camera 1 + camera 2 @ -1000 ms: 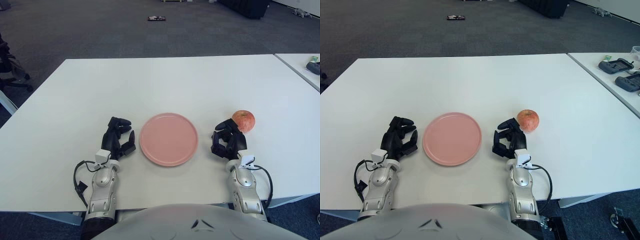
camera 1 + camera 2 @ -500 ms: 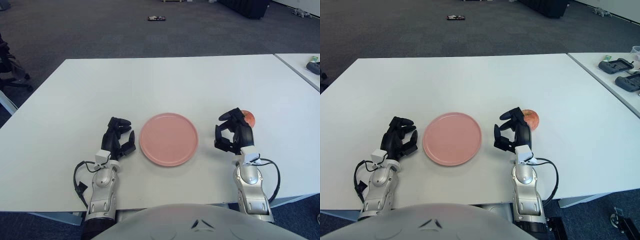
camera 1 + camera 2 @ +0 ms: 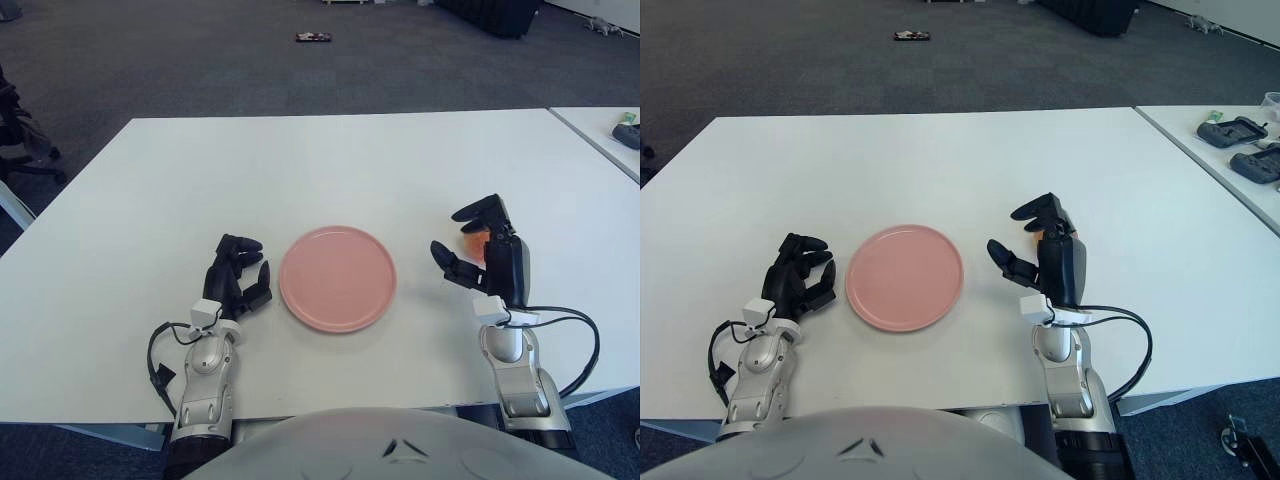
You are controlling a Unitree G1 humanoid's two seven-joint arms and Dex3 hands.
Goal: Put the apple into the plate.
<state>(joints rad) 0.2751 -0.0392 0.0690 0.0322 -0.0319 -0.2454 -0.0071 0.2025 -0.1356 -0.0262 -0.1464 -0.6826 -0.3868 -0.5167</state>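
A pink plate (image 3: 337,277) lies on the white table (image 3: 330,160), near its front edge. The red-orange apple (image 3: 472,241) sits on the table right of the plate; only a sliver shows between my right hand's fingers. My right hand (image 3: 461,238) is raised on the near side of the apple, fingers spread around it, with no firm grasp visible. My left hand (image 3: 240,275) rests on the table just left of the plate, fingers curled, holding nothing.
A second table stands at the far right with dark controllers (image 3: 1231,131) on it. A chair (image 3: 18,135) stands past the table's left edge. A small dark object (image 3: 313,38) lies on the carpet far ahead.
My right hand has lifted off the table, moved right and forward, and opened its fingers, now covering most of the apple. The left hand and plate have not moved.
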